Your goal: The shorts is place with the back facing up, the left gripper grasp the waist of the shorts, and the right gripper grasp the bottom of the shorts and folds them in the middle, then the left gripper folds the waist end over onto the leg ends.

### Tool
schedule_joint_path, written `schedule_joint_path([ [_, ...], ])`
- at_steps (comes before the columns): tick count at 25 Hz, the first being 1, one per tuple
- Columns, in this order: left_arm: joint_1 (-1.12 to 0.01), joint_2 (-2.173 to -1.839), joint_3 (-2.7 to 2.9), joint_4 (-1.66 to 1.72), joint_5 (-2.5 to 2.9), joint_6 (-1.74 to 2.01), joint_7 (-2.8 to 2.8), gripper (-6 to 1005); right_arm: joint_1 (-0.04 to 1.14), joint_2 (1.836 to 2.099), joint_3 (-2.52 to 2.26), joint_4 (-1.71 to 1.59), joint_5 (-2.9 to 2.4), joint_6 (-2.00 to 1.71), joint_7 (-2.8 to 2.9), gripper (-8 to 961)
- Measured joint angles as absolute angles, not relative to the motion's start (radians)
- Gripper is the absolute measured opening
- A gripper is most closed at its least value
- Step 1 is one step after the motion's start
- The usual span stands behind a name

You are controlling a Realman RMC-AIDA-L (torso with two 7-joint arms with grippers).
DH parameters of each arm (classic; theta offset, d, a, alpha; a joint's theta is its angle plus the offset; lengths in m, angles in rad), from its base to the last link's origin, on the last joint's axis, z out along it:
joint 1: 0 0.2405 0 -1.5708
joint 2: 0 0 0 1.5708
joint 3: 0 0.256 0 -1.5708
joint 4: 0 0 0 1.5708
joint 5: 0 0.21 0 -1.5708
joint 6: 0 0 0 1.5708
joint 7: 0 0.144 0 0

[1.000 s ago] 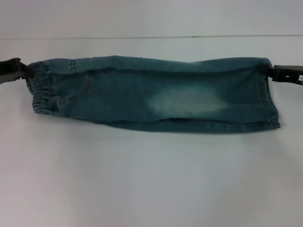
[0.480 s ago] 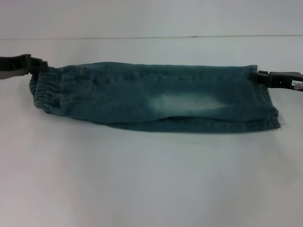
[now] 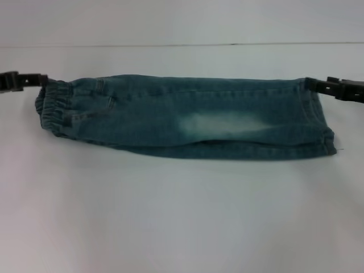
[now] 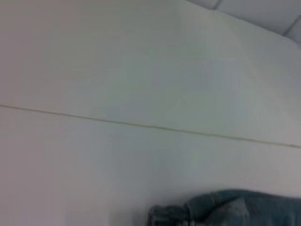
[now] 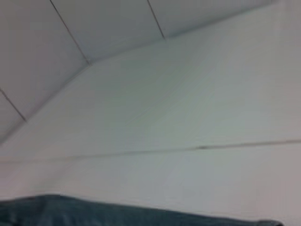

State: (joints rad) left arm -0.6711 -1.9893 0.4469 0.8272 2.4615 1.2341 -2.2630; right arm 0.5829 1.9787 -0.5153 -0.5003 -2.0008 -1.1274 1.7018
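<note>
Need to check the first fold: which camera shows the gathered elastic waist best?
The head view: the ruffled denim waist shows whole, beside the left gripper. The left wrist view catches only its edge; the right wrist view shows just plain denim.

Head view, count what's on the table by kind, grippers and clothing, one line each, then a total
Grippers: 2, the left gripper at the waist end and the right gripper at the leg ends.
Clothing: 1, the shorts, folded lengthwise.
Total: 3.

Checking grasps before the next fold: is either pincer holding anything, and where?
Cannot be told: left pincer meets the shorts at the waist, right pincer at the far corner.
</note>
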Motion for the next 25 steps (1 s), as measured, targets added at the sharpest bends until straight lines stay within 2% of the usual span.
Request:
schedule_joint_path([
  [3,-0.634,-1.990,0.449,0.875,2.458,1.309,-2.187,713,0.549,1.978,-0.515,-0.542,-1.956,-1.211,1.695,860],
  [4,-0.621,-1.989,0.449,0.886,2.461,1.334,-2.153,784,0.542,1.976,-0.515,-0.547,-1.949,-1.235,1.690,866],
  [13,-0.596,-2.000,0.485,0.888,2.485,1.316,-2.059,885,0.527,1.974,-0.516,-0.546,-1.939,-1.322,1.651,925],
  [25,-0.589,-2.041,0.659,0.880,2.612,1.154,-2.031,878,0.525,1.980,-0.508,-0.546,-1.937,-1.355,1.651,916],
])
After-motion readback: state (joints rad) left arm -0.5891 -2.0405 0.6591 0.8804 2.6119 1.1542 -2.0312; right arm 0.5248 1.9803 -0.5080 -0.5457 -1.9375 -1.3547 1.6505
